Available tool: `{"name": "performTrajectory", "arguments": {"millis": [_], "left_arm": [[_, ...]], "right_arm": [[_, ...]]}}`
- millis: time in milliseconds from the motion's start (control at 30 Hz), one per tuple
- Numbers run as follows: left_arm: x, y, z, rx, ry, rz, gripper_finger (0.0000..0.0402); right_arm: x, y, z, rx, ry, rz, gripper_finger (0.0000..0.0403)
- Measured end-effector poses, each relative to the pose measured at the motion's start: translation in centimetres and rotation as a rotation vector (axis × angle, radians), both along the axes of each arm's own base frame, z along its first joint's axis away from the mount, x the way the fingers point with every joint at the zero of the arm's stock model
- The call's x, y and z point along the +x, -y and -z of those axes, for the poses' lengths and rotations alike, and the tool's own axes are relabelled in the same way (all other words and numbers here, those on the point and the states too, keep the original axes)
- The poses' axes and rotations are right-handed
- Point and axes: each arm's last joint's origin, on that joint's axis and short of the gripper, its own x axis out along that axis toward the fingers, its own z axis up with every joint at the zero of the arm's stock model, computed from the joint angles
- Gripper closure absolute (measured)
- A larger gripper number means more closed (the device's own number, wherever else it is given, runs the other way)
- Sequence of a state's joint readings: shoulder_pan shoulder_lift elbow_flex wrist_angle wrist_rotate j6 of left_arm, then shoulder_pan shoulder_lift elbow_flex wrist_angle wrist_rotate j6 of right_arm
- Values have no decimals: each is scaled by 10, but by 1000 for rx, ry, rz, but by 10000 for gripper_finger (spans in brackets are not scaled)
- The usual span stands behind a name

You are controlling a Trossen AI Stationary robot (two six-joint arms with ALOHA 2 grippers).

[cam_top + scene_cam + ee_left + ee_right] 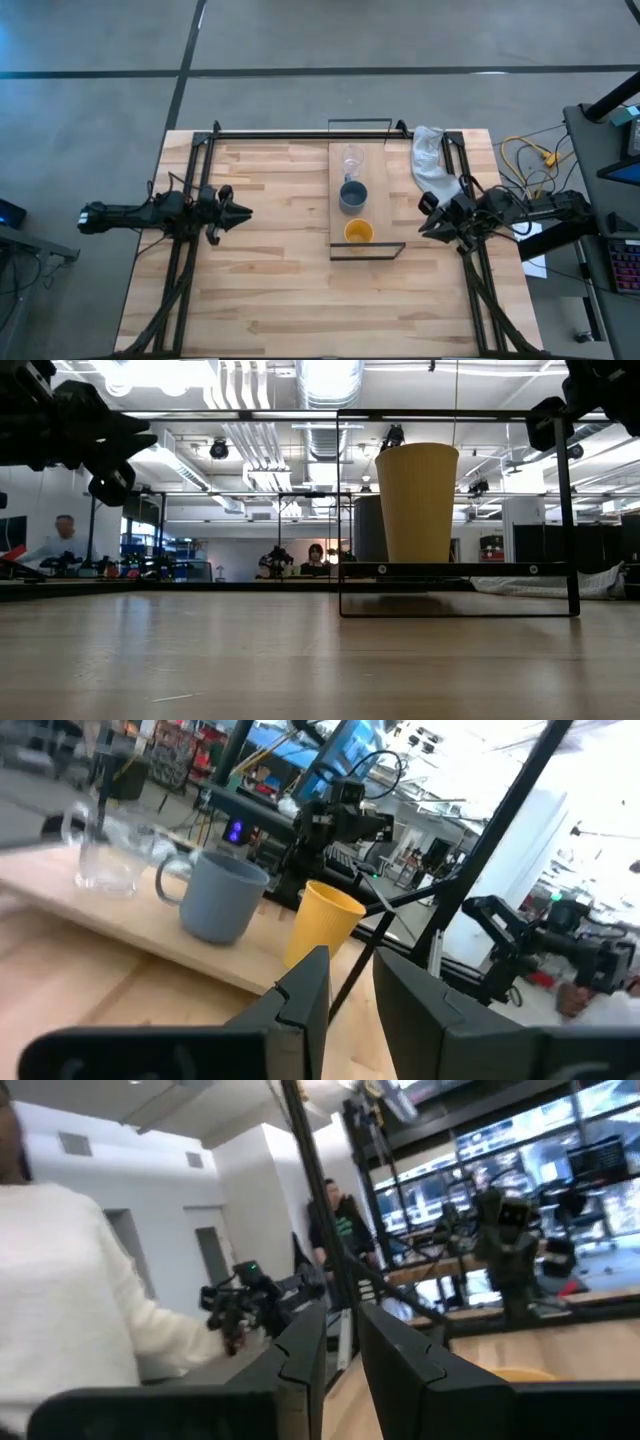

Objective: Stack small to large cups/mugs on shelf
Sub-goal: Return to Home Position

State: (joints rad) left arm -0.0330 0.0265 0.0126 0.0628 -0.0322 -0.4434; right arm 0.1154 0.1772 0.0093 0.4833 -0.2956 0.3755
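Shelf (pixel 338 215) lies right of table centre, long axis 12–6. Left gripper (pixel 246 212) sits off its 9, right gripper (pixel 424 218) off its 3; both empty, fingers a narrow gap apart. Upright in a row: yellow-orange cup (pixel 358 232) at 6 end, blue-grey cup (pixel 352 197) mid w/ handle to 12, clear glass (pixel 352 160) at 12 end, faint from above; in low view yellow-orange cup hides most of the other two

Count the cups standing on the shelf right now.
3, in a row along the shelf: the clear glass at the end beside the white cloth, the blue-grey cup in the middle, the yellow cup at the other end. None seems hidden.
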Motion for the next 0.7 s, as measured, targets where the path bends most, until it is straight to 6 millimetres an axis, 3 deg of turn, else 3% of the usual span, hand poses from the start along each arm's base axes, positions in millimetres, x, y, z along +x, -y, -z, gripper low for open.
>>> {"name": "performTrajectory", "arguments": {"millis": [133, 433, 700], "left_arm": [[0, 0, 1, -52, -7, 3, 333], [2, 0, 4, 10, -33, 1, 333], [2, 0, 4, 10, -35, 1, 333]], "right_arm": [[1, 0, 2, -14, -20, 24, 344], [5, 0, 27, -39, -286, 21, 344], [5, 0, 30, -44, -319, 20, 344]]}}
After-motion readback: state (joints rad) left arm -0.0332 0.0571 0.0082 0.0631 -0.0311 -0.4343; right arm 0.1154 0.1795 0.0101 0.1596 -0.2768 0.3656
